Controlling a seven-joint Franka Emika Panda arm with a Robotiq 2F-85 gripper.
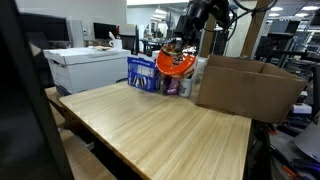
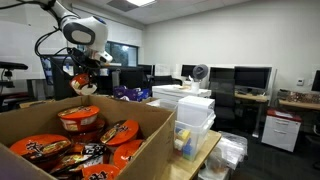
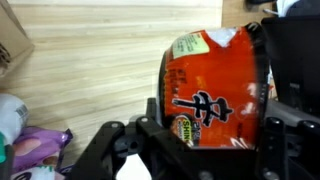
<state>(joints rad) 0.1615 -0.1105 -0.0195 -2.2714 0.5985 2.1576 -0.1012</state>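
Pinching a red noodle bowl (image 3: 214, 80) in the gripper (image 3: 212, 112), aloft over the worktop (image 1: 150, 125) near a cardboard box (image 1: 245, 90).

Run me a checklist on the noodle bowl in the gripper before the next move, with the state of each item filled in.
1. Grip: the gripper is closed on the noodle bowl, a finger on each side: ok.
2. Bowl lifted off the wooden table: ok.
3. Bowl held level: no, it is tilted.
4. The cardboard box is open at the top: ok.
5. Free room among the noodle packs in the box: cannot tell.
6. Gap between the bowl and the blue packages: ok.
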